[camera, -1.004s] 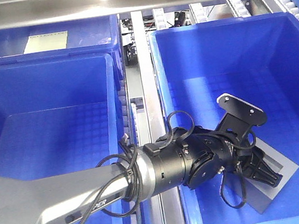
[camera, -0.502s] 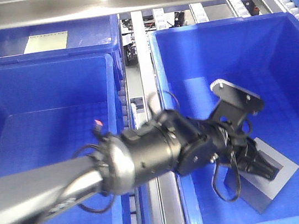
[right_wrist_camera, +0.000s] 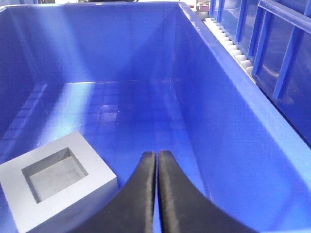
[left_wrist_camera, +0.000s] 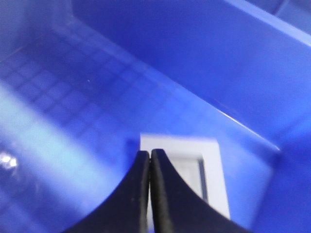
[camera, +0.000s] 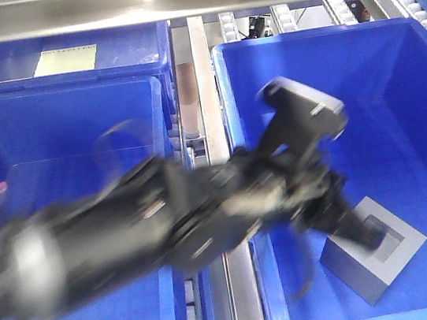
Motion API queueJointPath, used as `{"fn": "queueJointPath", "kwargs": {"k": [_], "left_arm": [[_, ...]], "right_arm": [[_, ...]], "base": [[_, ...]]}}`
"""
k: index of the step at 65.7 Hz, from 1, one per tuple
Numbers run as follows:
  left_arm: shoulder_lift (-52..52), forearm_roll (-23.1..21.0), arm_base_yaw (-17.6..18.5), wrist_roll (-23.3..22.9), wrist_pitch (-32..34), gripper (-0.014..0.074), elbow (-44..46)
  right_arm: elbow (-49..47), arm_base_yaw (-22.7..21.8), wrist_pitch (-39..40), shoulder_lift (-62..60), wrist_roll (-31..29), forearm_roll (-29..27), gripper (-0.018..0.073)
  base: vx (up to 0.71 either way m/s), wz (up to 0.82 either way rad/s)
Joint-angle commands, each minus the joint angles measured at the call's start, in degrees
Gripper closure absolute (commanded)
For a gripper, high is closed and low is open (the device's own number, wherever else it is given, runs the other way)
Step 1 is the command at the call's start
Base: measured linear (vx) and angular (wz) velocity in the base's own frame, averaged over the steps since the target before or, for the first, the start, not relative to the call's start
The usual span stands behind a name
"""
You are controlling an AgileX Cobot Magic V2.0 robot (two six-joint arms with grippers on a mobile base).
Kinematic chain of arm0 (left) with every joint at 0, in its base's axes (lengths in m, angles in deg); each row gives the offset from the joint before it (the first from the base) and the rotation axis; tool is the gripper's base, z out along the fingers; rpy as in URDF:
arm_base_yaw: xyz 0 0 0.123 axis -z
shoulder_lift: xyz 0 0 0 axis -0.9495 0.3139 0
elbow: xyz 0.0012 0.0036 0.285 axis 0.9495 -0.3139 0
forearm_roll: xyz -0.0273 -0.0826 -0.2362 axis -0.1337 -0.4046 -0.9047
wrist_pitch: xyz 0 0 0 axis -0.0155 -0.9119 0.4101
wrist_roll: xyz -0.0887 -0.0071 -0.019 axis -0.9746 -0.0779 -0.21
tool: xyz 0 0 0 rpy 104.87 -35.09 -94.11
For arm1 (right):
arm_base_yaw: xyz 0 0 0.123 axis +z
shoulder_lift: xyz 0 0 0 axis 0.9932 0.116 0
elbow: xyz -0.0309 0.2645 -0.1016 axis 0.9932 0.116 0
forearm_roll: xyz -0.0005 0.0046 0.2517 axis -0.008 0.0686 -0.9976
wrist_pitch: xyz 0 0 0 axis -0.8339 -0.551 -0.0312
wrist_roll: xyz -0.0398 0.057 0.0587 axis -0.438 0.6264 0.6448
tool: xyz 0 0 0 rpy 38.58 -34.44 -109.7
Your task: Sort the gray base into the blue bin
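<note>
The gray base [camera: 373, 247] sits recess-up on the floor of the blue bin [camera: 425, 82], near the middle of its near side. Our left gripper [left_wrist_camera: 149, 189] hangs just above it with its fingers pressed together, holding nothing; the right gripper [right_wrist_camera: 157, 189] is likewise closed and empty. The front view is smeared, so the arm's exact pose is uncertain. We judge the drop done; we should lift straight up, clear of the rim.

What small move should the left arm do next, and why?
Probably lift the left gripper up out of the blue bin. It is shut and empty, and the gray base already rests on the bin floor.
</note>
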Motion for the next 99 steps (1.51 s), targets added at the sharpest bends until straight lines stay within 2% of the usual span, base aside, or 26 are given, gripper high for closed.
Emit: {"fn": "queueJointPath", "kwargs": {"k": [1, 33, 66, 76, 99], "left_arm": [[-9.12, -0.05, 0.35, -0.19, 6.63, 0.0603, -4.97], [-42.13, -0.1, 0.18, -0.82, 8.38, 0.0603, -33.49], [-72.03, -0.05, 0.19, -0.77, 8.16, 0.0603, -51.79], [-76.19, -0.05, 0.19, -0.77, 5.92, 0.0603, -53.44], [-75.99, -0.05, 0.19, -0.77, 5.63, 0.0603, -53.44]], "right_arm": [[0.12, -0.52, 3.82, -0.1, -0.72, 0.28, 0.0564], [0.12, -0.52, 3.76, -0.1, -0.72, 0.28, 0.0564], [0.12, -0.52, 3.76, -0.1, -0.72, 0.28, 0.0564], [0.12, -0.52, 3.76, -0.1, -0.72, 0.28, 0.0564], [0.12, -0.52, 3.82, -0.1, -0.72, 0.28, 0.0564]], "base": [[0.0, 0.0], [0.0, 0.0], [0.0, 0.0], [0.0, 0.0], [0.0, 0.0]]}}
